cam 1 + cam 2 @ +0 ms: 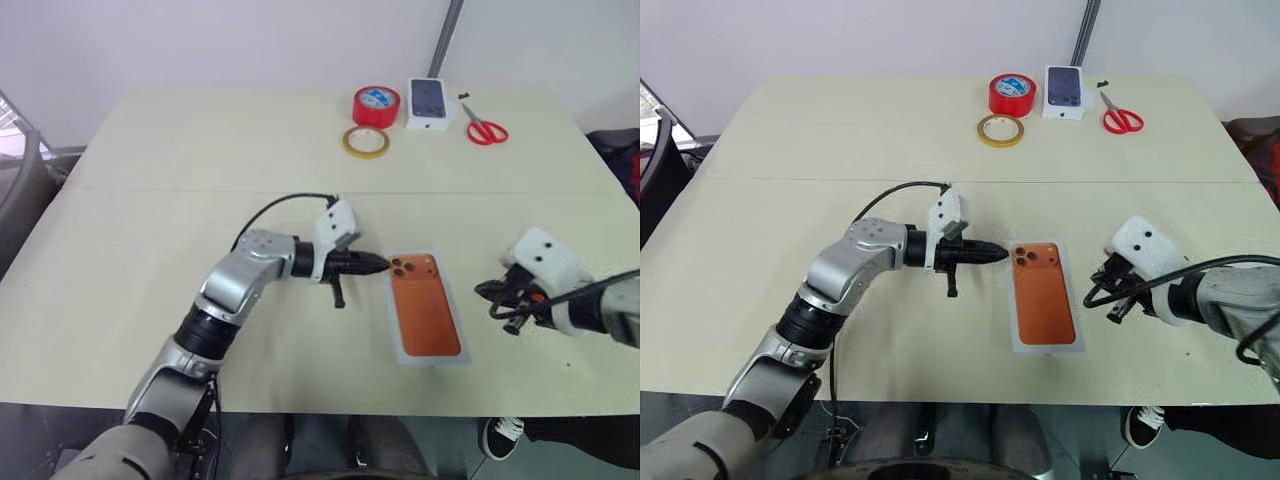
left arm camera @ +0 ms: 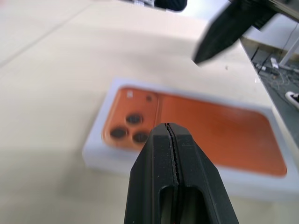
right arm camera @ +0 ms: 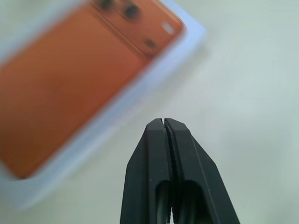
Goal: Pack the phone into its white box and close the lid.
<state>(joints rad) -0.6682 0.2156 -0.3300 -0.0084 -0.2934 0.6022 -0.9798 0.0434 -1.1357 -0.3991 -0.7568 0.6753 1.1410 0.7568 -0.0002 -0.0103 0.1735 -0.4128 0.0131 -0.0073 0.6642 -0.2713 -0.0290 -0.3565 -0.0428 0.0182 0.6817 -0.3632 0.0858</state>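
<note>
The white box (image 1: 432,361) lies closed, near the table's front edge. The lid is printed with a copper-orange phone. My left gripper (image 1: 383,265) is shut and empty. It points level toward the right, its tip just off the box's far left corner by the printed camera bump (image 2: 128,127). To the right of the box my right gripper (image 1: 492,295) hangs above the table, shut on nothing and angled down toward the box. In the right wrist view the printed phone (image 3: 70,79) and the box's edge (image 3: 140,100) lie beyond the closed fingertips (image 3: 159,128).
At the table's far side stand a red tape roll (image 1: 376,105), a yellowish tape ring (image 1: 366,142), a small white carton printed with a dark phone (image 1: 430,102) and red scissors (image 1: 485,130). Bare tabletop (image 1: 150,220) spreads left of the box.
</note>
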